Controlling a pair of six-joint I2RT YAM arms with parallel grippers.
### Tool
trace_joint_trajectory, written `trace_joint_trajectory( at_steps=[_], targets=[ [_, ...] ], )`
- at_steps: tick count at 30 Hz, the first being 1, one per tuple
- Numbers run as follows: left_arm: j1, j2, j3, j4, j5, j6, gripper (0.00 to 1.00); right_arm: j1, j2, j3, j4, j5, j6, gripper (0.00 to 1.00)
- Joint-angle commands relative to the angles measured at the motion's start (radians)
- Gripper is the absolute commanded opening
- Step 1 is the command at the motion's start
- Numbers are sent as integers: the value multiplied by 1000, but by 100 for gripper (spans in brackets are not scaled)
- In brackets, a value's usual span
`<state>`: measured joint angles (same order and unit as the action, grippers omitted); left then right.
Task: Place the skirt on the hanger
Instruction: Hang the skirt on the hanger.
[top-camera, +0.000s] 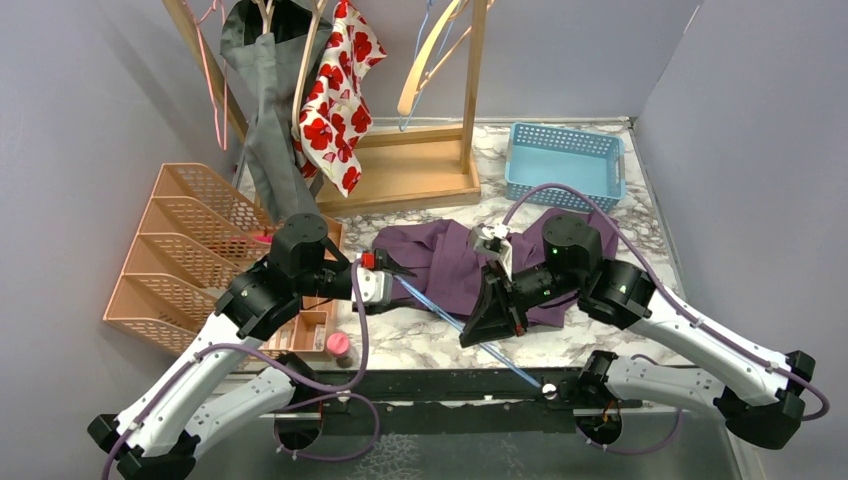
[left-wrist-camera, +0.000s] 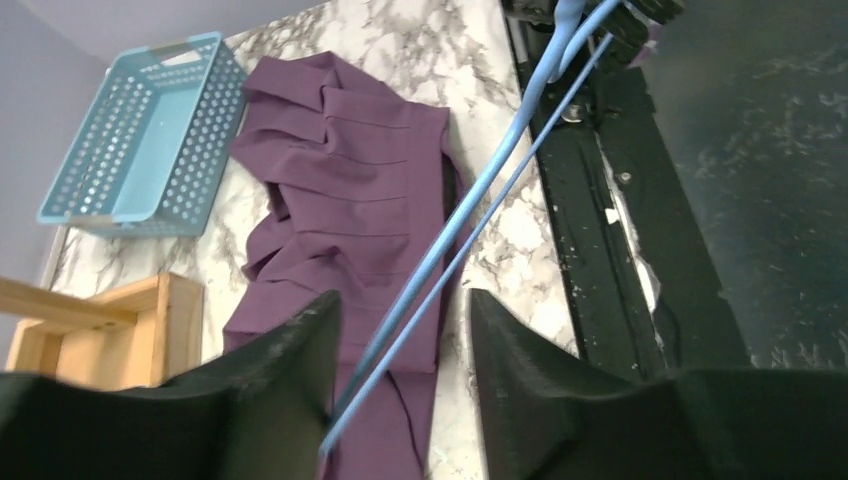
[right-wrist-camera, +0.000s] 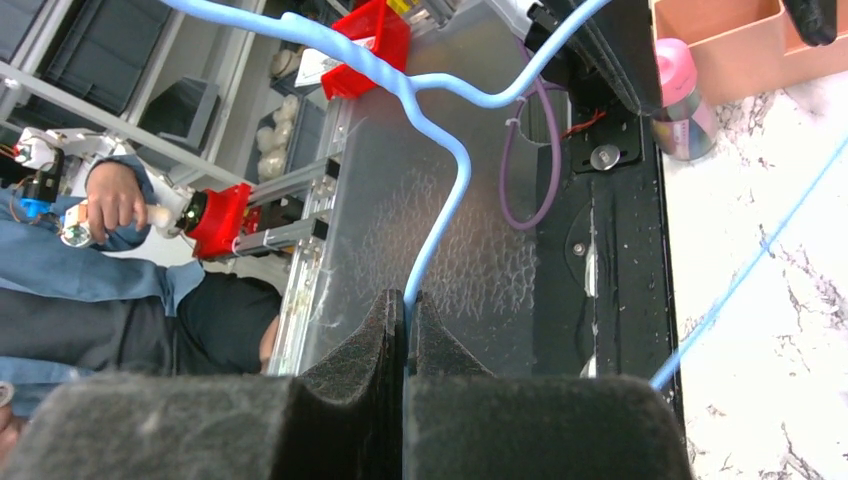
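The right fingers pinch the blue hanger past the near edge of the surface, the left fingers spread around its bars. The skirt lies across the middle of the surface. Pinched at one thin point, the hanger could swivel loose.

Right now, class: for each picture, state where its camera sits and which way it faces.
Top external: above and behind the robot, looking down on the marble table; left arm and right arm show.
Left wrist: on the left arm, facing across the purple pleated skirt towards the blue perforated basket; open left end effector shows.
Right wrist: on the right arm, facing past the table's near edge; right end effector shut on the light blue plastic hanger.
Both wrist views share that hanger.
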<state>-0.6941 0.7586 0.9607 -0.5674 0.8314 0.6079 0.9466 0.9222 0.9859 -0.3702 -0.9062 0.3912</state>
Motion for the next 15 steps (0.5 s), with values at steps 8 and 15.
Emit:
trace_joint_trajectory(
  at_steps=[8,15],
  targets=[
    [1,4,11,-35,141,79,0,-6,16,90,-80,36,-78,2],
    [1,10,-25,49,-44,-84,0,-6,-24,88,-26,474,-140,52]
  ],
)
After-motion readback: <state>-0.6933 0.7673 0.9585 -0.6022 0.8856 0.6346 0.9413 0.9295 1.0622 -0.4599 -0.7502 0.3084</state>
